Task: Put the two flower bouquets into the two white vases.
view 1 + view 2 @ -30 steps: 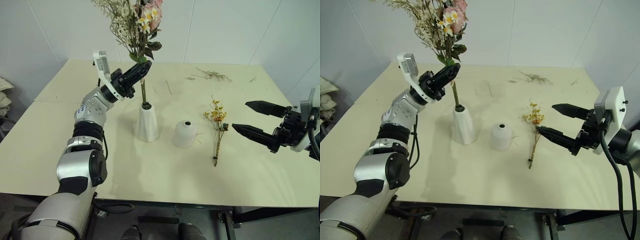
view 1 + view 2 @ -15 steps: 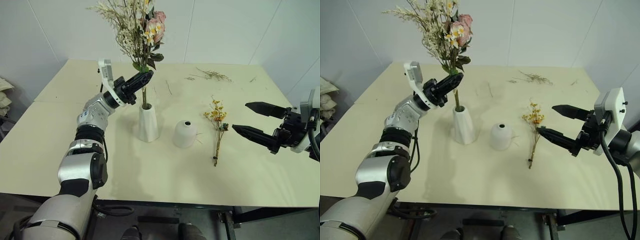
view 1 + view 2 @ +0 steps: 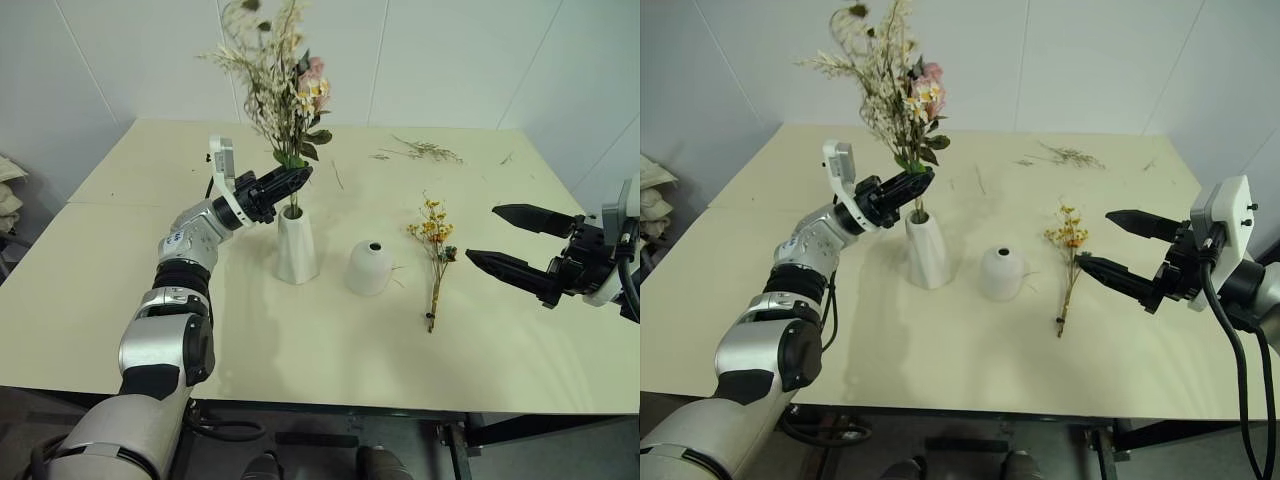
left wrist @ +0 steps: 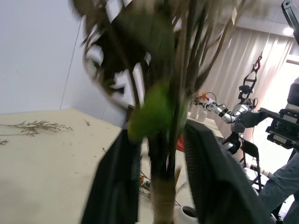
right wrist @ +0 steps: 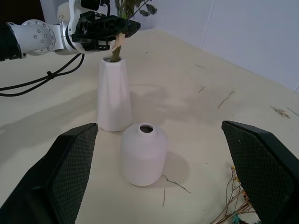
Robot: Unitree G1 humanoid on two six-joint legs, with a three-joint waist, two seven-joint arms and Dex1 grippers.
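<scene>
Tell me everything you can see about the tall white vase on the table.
The tall white vase is a matte, ceramic-looking tapered cone, wide at the base and narrow at its small top opening. It stands upright on the cream table, to the robot's left of the rounded vase and apart from it. The stems of the large bouquet go down into its mouth, with the left gripper just above the rim.

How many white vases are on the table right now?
2: the tall cone vase holding the large bouquet's stems, and the short dome vase beside it, empty.
</scene>
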